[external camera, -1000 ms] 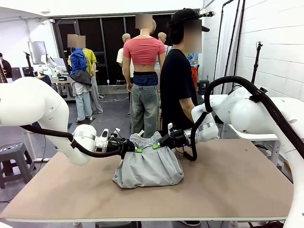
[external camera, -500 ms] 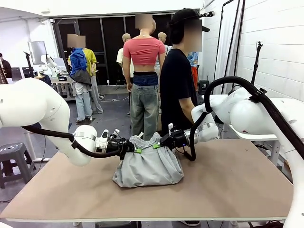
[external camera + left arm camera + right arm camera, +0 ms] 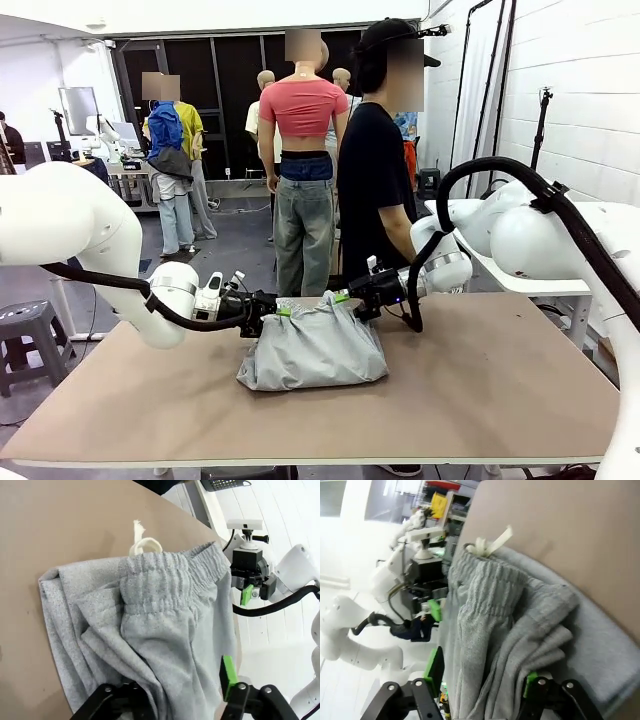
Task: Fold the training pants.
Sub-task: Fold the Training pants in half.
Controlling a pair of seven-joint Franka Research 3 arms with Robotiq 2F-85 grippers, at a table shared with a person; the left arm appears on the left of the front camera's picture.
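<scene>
A: Pants check. Where are the training pants [image 3: 314,350] sitting?

B: Lying as a folded grey bundle at the middle of the bench [image 3: 480,400], waistband edge at 12 o'clock, toward the person [image 3: 375,160]. Wrist views are showing the gathered waistband on top of the stack and the white drawstring [image 3: 142,542] poking out onto bare bench beyond it.

A: Fingers?

B: Left gripper [image 3: 272,312] is sitting at the bundle's 10 o'clock corner, right gripper [image 3: 352,298] at the 2 o'clock corner. Both are standing parted. In the left wrist view the green pads are spreading either side of the cloth, and grey fabric is lying between the fingers, not pinched. Right wrist view is reading likewise: pads apart, folds running between them. Judging that neither is gripping anything; cloth is only draping through.

A: Step in hand?

B: Looking like a release after laying the waistband over the legs. Fold is appearing close to done, though the near edge is bulging and the layers are looking uneven.

A: Doing it well?

B: Backing each gripper straight out along its own fingers, low and slow, so a pad is not snagging jersey and dragging the top layer off. Soft fabric is likely clinging. Clearing both sides together should be keeping the stack square. Drawstring may want tucking afterward.
</scene>
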